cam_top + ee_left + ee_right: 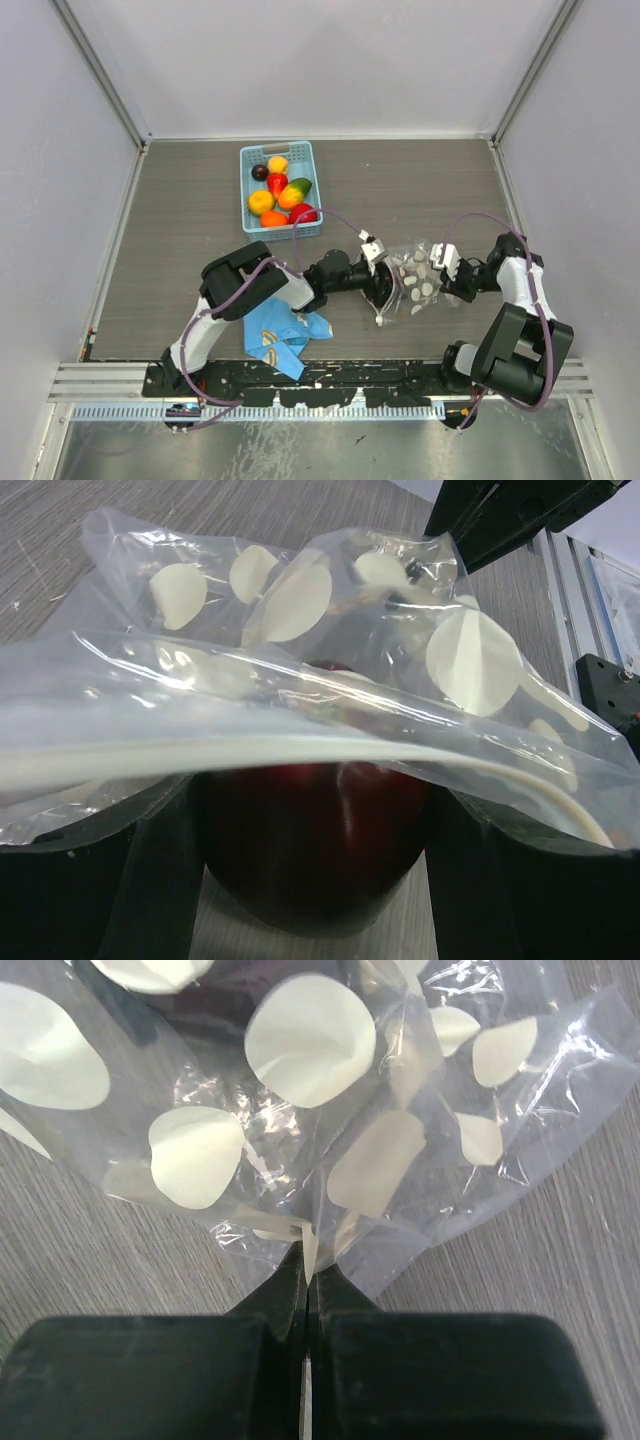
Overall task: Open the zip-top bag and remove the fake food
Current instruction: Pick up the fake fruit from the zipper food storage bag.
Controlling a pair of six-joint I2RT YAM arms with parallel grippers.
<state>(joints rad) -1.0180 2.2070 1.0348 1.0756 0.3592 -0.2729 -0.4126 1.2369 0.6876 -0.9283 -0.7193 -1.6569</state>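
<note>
Left gripper (380,287) at mouth of clear polka-dot plastic zip-top bag (415,272), jaws apparently clamped on 1 dark red glossy plastic fruit (315,850). Right gripper (305,1278) pinched together on bag's opposite edge. Judgement: hold the right pinch firm and draw fruit straight out beneath white zip strip (300,755) without snagging film.

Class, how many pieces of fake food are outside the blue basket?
1: a dark red piece in the left gripper, beneath the zip-top bag's zip edge. Others may be hidden inside the bag.

One zip-top bag (415,280), one blue basket (280,146), one cloth (275,335), roughly eight fake food pieces (277,181).
</note>
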